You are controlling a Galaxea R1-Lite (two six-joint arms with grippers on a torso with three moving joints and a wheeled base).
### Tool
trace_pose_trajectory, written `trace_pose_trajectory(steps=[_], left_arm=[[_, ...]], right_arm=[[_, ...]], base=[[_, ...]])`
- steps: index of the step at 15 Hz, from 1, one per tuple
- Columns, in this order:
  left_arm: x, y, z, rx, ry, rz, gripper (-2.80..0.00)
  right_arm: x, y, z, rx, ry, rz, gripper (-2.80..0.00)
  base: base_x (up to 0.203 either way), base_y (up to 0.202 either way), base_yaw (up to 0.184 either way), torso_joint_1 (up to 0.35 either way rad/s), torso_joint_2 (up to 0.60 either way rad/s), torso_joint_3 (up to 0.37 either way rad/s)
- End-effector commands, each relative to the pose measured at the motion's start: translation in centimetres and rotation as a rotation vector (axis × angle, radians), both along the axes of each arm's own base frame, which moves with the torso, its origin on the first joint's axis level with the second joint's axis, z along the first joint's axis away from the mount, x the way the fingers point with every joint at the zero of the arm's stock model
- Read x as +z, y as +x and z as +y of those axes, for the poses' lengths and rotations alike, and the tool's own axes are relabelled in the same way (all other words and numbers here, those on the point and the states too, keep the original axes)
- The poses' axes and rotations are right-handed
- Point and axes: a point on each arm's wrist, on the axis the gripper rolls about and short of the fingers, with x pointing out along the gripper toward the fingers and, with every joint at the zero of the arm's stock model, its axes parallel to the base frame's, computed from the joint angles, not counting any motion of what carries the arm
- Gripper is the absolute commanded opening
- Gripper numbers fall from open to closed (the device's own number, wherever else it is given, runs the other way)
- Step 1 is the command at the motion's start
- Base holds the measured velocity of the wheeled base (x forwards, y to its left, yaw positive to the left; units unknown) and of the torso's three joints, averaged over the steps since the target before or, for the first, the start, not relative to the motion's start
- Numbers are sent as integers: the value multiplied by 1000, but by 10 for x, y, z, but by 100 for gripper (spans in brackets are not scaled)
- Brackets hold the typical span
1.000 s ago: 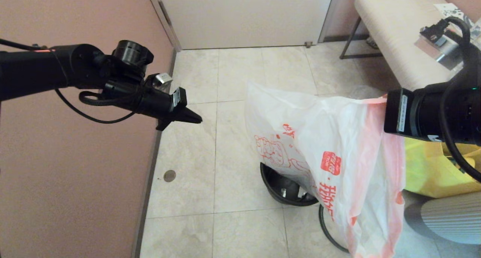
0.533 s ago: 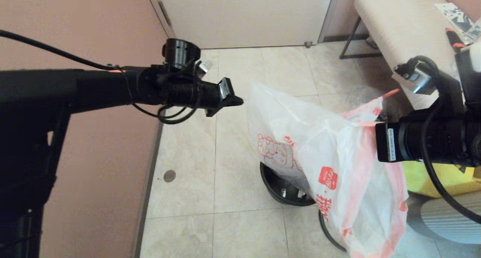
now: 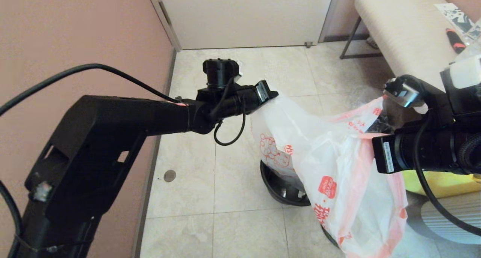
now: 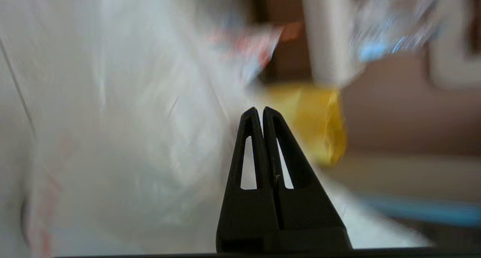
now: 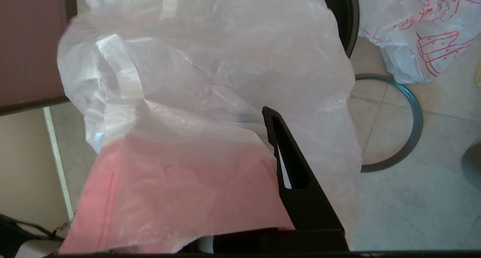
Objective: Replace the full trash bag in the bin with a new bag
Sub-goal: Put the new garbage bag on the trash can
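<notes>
L gripper (image 4: 260,109) out over the floor, tip right at the upper far corner of the new bag (image 3: 330,153). Wrist cam shows its fingers (image 4: 248,153) pressed together w/ nothing between them; white film fills the space beside and behind the tip. Can't tell from here if the tip touches the plastic.

R gripper (image 5: 268,113) on the right side, fingers clamped on the new bag's pink-orange edge band. Only one finger (image 5: 293,175) visible in R wrist cam, the other is under the pink plastic. Bag hangs from that grip, draped down toward the floor, print facing me in head view: orange-red cartoon, red square logo, red text lower down.

The bin (image 3: 280,186) sits on the floor tiles, black, partly hidden behind the hanging bag. Its grey hoop (image 5: 398,122) lies flat on the floor just beside the bin, apart from it.

The full trash bag (image 5: 421,44) lies on the floor near the hoop and bin, red line print showing.

Yellow tote (image 3: 432,183) on the floor under the R arm. Padded bench (image 3: 398,29) at far right, door (image 3: 244,14) at the back, pink wall (image 3: 75,32) on the left.
</notes>
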Motion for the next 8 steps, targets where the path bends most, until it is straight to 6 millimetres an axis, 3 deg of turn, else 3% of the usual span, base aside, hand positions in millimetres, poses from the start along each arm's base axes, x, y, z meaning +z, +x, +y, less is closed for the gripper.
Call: trace_pose_trajectory(steps=[1, 5, 8], left_arm=[[-37, -2, -17, -21, 87, 94, -280], [-124, -4, -40, 8, 303, 217, -280], [-162, -15, -73, -49, 375, 216, -280]], right_arm=[[0, 6, -8, -39, 3, 0, -280], [6, 16, -28, -100, 40, -35, -280], [8, 16, -31, -104, 50, -41, -280]], base=[[0, 0, 0, 0, 0, 0], [0, 0, 0, 0, 0, 0], [0, 0, 0, 0, 0, 0]])
